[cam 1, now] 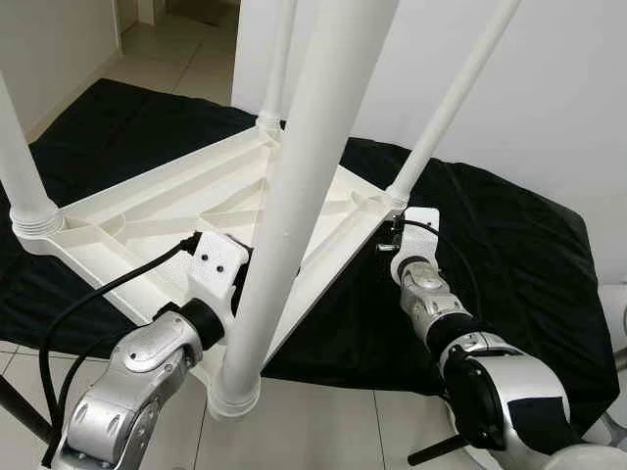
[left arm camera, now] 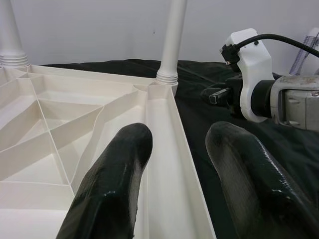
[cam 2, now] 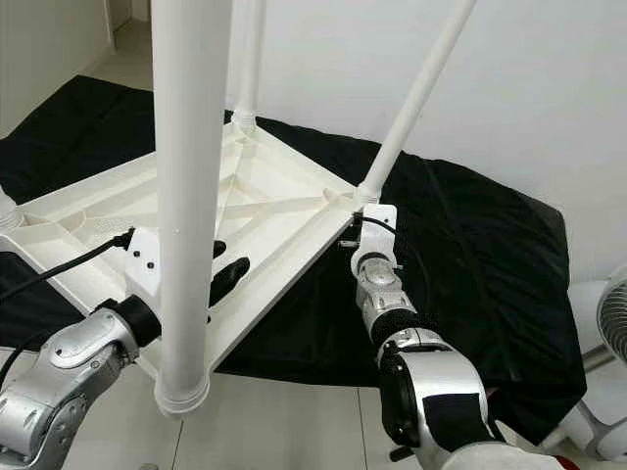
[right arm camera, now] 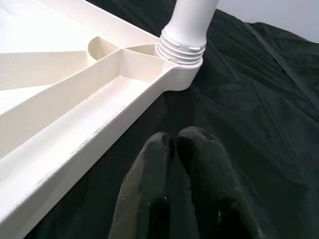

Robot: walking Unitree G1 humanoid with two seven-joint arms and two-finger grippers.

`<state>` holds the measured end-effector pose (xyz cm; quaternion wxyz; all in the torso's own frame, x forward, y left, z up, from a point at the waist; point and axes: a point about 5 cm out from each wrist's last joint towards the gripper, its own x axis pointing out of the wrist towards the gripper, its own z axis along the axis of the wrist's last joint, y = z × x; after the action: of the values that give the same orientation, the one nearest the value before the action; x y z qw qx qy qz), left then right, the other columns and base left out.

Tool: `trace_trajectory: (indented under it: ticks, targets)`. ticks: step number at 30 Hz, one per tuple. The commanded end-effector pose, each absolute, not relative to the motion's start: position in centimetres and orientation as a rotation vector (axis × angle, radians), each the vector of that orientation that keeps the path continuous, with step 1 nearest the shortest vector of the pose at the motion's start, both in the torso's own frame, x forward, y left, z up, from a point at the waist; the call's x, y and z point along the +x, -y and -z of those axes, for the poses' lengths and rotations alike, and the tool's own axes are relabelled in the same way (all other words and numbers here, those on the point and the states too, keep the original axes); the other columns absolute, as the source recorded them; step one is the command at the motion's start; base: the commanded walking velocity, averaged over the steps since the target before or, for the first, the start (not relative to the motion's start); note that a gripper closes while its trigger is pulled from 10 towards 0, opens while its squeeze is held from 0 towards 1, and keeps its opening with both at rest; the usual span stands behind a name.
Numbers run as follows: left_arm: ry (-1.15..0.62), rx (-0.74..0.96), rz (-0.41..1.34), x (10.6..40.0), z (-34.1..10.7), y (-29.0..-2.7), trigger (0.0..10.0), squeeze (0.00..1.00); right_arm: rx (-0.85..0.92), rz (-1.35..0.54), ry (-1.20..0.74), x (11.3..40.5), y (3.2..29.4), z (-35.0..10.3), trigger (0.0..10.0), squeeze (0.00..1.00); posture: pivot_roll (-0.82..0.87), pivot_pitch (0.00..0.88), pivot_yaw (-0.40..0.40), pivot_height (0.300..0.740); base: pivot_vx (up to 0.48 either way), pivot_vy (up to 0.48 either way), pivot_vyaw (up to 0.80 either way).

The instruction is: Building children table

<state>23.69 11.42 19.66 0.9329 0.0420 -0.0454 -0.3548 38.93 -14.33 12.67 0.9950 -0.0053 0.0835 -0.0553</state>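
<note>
- Left eye view: a white table (cam 1: 176, 211) lies upside down on a black cloth (cam 1: 509, 255), ribbed underside up, with four white legs rising from its corners. The near leg (cam 1: 294, 196) stands tall in the foreground, screwed into the near corner, which juts out over the tiled floor (cam 1: 323, 431).
- The left gripper (cam 2: 227, 262) reaches in behind that near leg, over the table's near right edge. The right gripper (cam 1: 392, 240) is just beside the right corner, where the right leg (cam 1: 451, 108) stands.
- Right eye view: the left gripper's black fingers (cam 2: 231, 274) are spread apart at the table's edge rail; whether they touch it I cannot tell. A black cable (cam 2: 59, 259) runs from its wrist.
- Left wrist view: the two fingers gape wide, one over the table's rim channel, the other over the cloth, nothing pinched between them. The right wrist's white housing (left arm camera: 251, 69) sits far off, beside the right leg.
- Right wrist view: the right gripper's fingers (right arm camera: 149, 169) are pressed together, empty, over the cloth near the corner socket (right arm camera: 182, 52) with its threaded collar.
</note>
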Motion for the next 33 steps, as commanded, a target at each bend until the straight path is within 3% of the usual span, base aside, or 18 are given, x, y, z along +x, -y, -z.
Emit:
trace_trajectory:
  ticks: [1,7,20,33]
  targets:
    - [0.086,0.089,0.729,23.5,-19.6,-11.2,10.0,0.0,0.013,0.099,-0.197,38.9,14.2,-12.4,10.0,0.0,0.15,0.054,-0.238,0.74,0.0,0.0,0.0]
    - [0.087,0.091,0.719,23.3,-19.8,-11.4,10.0,0.0,0.038,0.005,-0.237,38.5,12.7,-11.4,10.0,0.0,0.15,0.069,-0.231,0.74,0.0,0.0,0.0]
    - [0.084,0.093,0.717,23.2,-19.9,-11.5,10.0,0.0,0.033,-0.042,-0.253,38.2,12.0,-10.7,10.0,0.0,0.15,0.07,-0.228,0.74,0.0,0.0,0.0]
    - [0.108,0.079,0.795,22.0,-21.0,-10.8,10.0,0.0,0.008,-0.206,-0.201,38.0,10.3,-11.0,10.0,0.0,0.16,0.084,-0.225,0.74,0.0,0.0,0.0]
